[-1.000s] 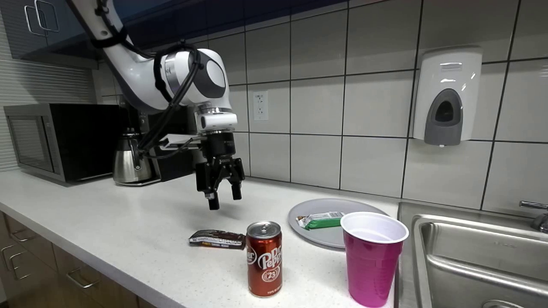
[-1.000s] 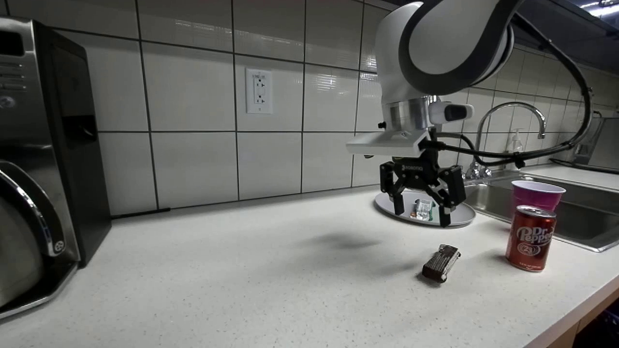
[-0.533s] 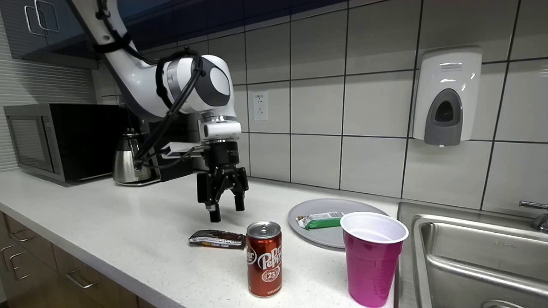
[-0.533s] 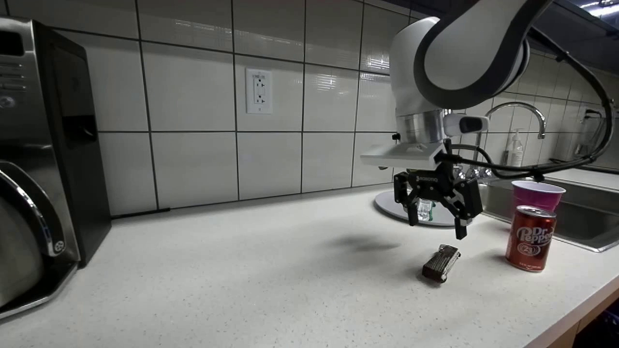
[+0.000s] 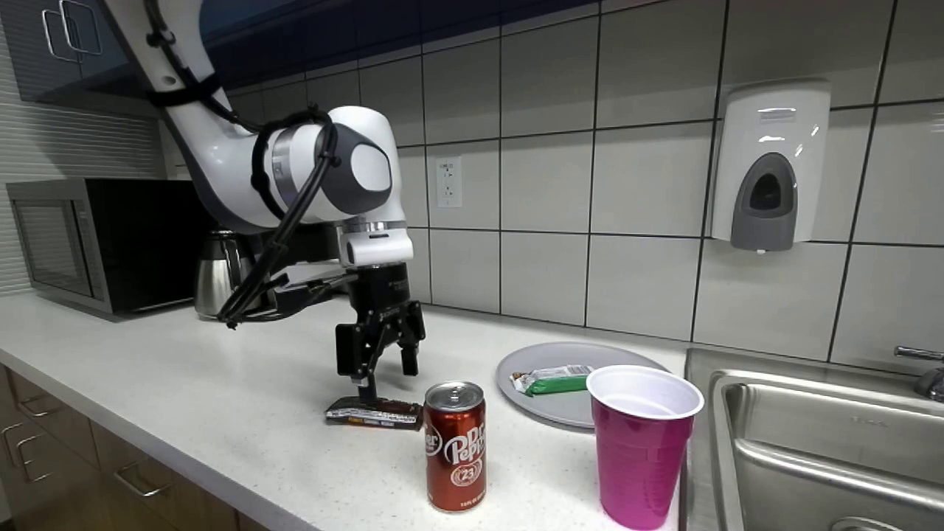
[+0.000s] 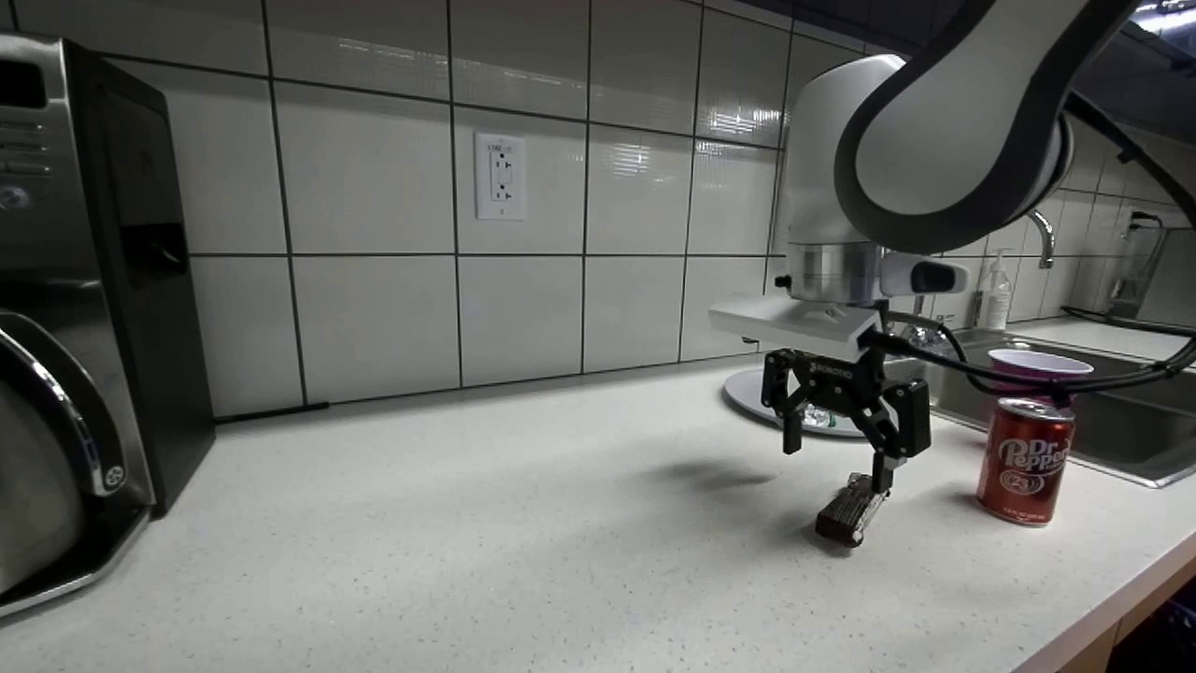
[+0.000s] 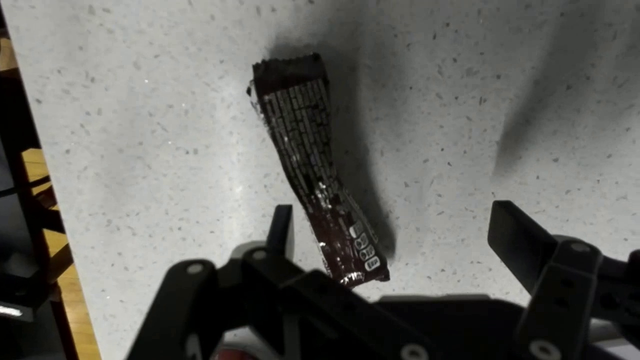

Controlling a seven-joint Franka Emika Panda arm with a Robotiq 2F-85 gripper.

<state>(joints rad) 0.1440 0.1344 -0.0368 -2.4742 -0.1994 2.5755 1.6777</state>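
Brown-wrapped bar (image 7: 307,145) lies on the speckled counter (image 6: 448,542), near the red can (image 5: 456,453)! The gripper (image 6: 837,465) hangs over it, jaws spread wide, one side so close I can't call contact

Dark-brown wrapped bar (image 7: 310,160), pale print along its face, flat on the speckled white counter (image 7: 425,125)

Light is soft and dim; a white strip light (image 6: 1166,20) glows overhead at far right in an exterior view, and pale glare streaks the glossy white wall tiles (image 6: 645,159). Diffuse shadows spread over the white speckled bench (image 6: 420,523); in the wrist view a darker one edges the slim brown-wrapped bar (image 7: 305,140), and the black fingers (image 7: 517,242) look slightly soft.
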